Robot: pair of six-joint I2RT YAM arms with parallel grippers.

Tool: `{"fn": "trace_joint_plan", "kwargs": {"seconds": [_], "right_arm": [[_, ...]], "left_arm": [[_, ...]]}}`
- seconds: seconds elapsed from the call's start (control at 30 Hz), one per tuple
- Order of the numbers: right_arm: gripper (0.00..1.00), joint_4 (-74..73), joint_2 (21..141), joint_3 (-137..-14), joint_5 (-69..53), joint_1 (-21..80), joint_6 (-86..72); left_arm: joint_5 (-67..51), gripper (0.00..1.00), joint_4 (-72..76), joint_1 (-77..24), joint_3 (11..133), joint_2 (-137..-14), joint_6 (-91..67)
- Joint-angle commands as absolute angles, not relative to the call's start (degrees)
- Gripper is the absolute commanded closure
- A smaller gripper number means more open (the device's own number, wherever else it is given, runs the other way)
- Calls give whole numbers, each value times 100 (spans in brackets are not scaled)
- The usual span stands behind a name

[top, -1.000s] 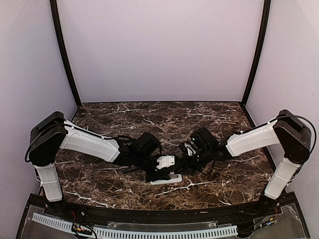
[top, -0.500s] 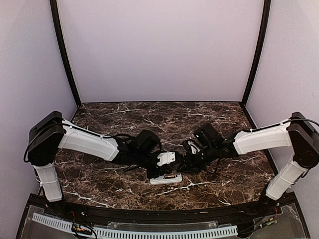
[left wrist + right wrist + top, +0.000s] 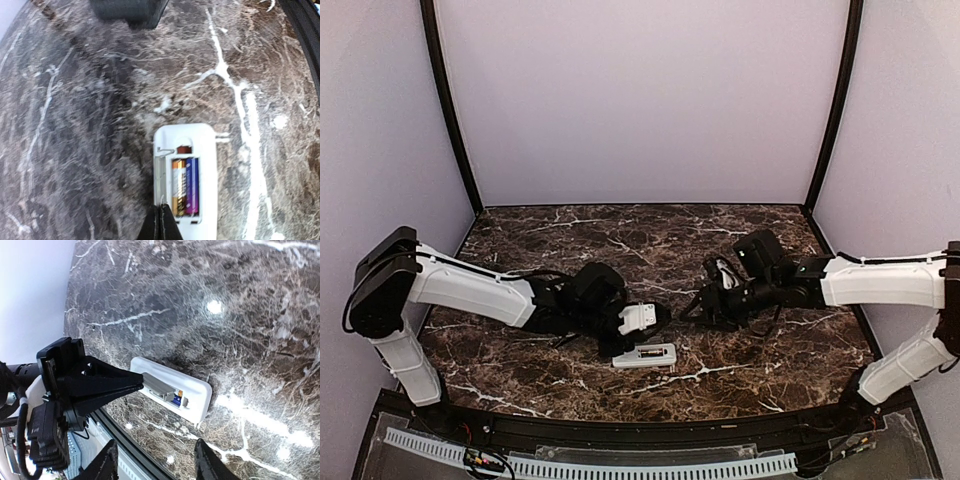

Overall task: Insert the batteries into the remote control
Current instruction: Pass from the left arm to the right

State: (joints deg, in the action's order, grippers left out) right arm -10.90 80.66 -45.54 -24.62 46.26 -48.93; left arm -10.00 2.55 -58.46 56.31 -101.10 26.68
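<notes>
**Remote lies back-up on the counter with two batteries in its bay; left claw clenched, right claw released**

A dark, white-veined marble counter (image 3: 620, 240) is seen from above, with two white-and-black robot arms reaching in from either side. The remote control (image 3: 658, 352), small, slim and white, lies flat near the front middle of the counter with its recessed bay facing up.

In the left wrist view, two batteries, one orange-gold and one blue and purple, sit side by side in the bay. The pale grey piece beside them is the battery cover, tilted up.

The left claw (image 3: 161, 225) is clenched, its two dark fingertips pressed together with nothing seen between them, and it touches the near edge of the bay.

The right claw (image 3: 156, 442) is released, its fingers apart and grasping nothing. It hangs to the right of the remote, apart from it, pointing toward the remote and the left claw.
</notes>
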Motion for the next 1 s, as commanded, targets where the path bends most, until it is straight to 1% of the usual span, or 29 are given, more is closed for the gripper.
{"fn": "trace_joint_plan", "kwargs": {"seconds": [0.0, 0.1, 0.13, 0.23, 0.27, 0.3, 0.33, 0.37, 0.4, 0.43, 0.47, 0.5, 0.57, 0.63, 0.7, 0.8, 0.83, 0.9, 0.97], "right_arm": [[48, -1071, 7619, -4531, -2160, 4504, -5210], [43, -898, 7432, -4616, -2108, 4509, -5447], [42, -847, 7390, -4678, -2103, 4501, -5506], [34, -724, 7367, -4914, -2172, 4502, -5614], [32, -623, 7392, -4981, -2255, 4507, -5638], [29, -515, 7429, -5036, -2348, 4507, -5680], [27, -381, 7495, -5070, -2455, 4520, -5724], [24, -246, 7540, -5098, -2536, 4545, -5767], [24, -127, 7580, -5117, -2592, 4577, -5807], [23, 34, 7607, -5112, -2653, 4602, -5840], [23, 206, 7624, -5096, -2710, 4629, -5901], [23, 325, 7641, -5090, -2754, 4650, -5951], [24, 479, 7653, -5106, -2797, 4705, -6007], [24, 401, 7662, -5173, -2751, 4750, -5975], [28, 342, 7693, -5203, -2724, 4772, -5953], [41, 383, 7686, -5153, -2738, 4772, -5968], [42, 349, 7690, -5151, -2719, 4772, -5961], [42, 180, 7681, -5150, -2626, 4772, -5909], [40, 23, 7650, -5123, -2474, 4760, -5855]], "left_arm": [[-121, 100, 837, -5906, 5140, -9198, 3052], [744, 100, 1698, -6124, 4773, -8685, 3707], [913, 100, 2195, -6173, 4593, -8605, 3875], [1720, 100, 3088, -6416, 4330, -8418, 4849], [1901, 100, 3589, -6477, 4218, -8437, 5087], [2281, 100, 3921, -6583, 4161, -8519, 5618], [2468, 100, 4687, -6636, 4037, -8583, 5898], [2816, 100, 5095, -6719, 3979, -8766, 6502], [2964, 100, 5927, -6752, 3888, -8874, 6784], [3241, 100, 6330, -6805, 3865, -9147, 7363], [3357, 100, 7137, -6830, 3847, -9428, 7663], [3518, 100, 7497, -6865, 3847, -9579, 8195], [3630, 100, 8775, -6912, 3894, -10001, 8910], [3718, 100, 9192, -6973, 4029, -10305, 9268], [3754, 100, 9255, -7035, 4151, -10454, 9384], [3716, 100, 9262, -7074, 4208, -10547, 9456], [3726, 100, 9263, -7074, 4221, -10549, 9466], [3764, 100, 9271, -7075, 4227, -10538, 9492], [3789, 100, 9270, -7080, 4215, -10512, 9525]]}}
